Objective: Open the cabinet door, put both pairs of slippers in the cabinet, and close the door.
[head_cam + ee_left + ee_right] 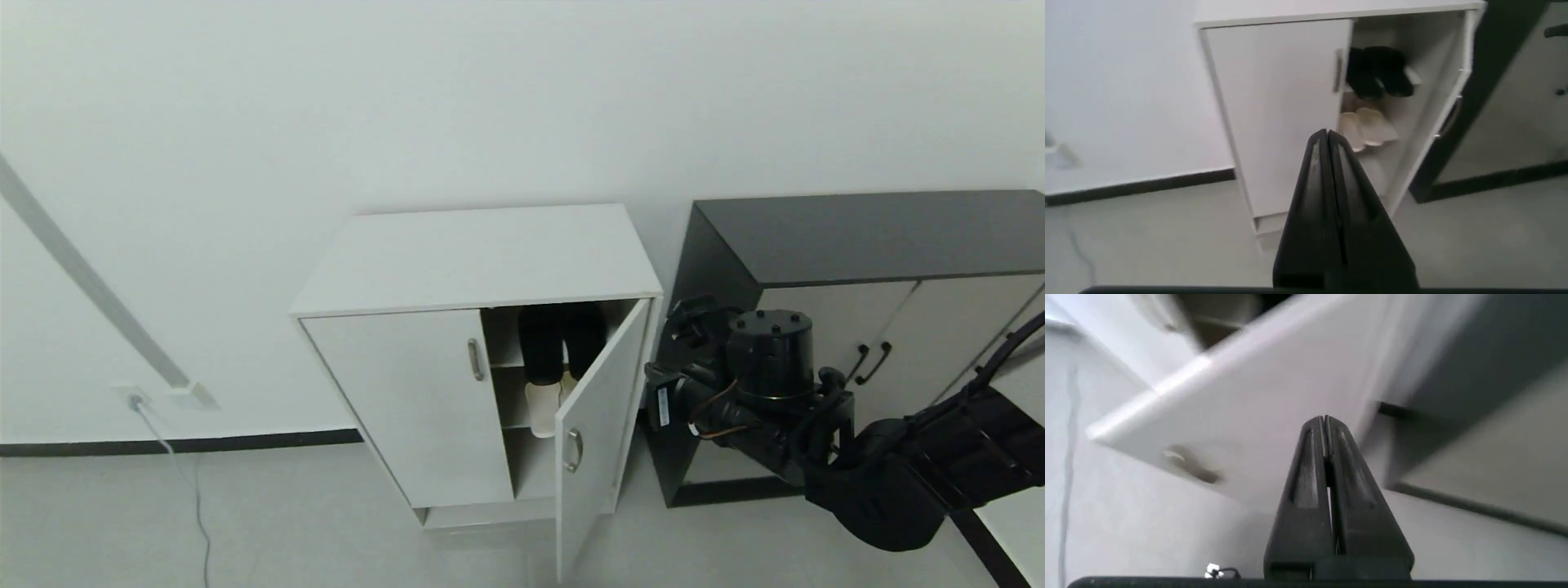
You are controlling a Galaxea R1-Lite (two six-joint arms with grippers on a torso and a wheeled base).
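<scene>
Both pairs are on the shelves as I read it: the black slippers (562, 335) sit on the upper shelf and the pale slippers (543, 404) on the one below, heels out at the opening of the cabinet (482, 261). So what is left is the shutting, and that turns on the right door (600, 408). It stands upright, hinged along the cabinet's right edge and swung well out, its free edge with the handle (574, 449) pointing toward me. The right arm (767, 367) hangs just beside it on the outer side, between the door and the dark cabinet (865, 237). That makes it far the nearer arm. From the wrist I see the right gripper (1326, 423) with its fingers pressed together and nothing between them, aimed at the door's outer face. The handle lies off to one side of its line. Whether the tips are touching the panel I cannot tell. The left gripper (1328, 135) is likewise closed flat and empty. It is held well back from the cabinet and looks into the opening past the left door (408, 400), which is flush. My judgement is that the door lies to the left of the right gripper. A sideways push on the outer face, out near the free edge rather than the hinge, should swing it home. The slipper heels near the shelf front are the one thing that might stop it.
</scene>
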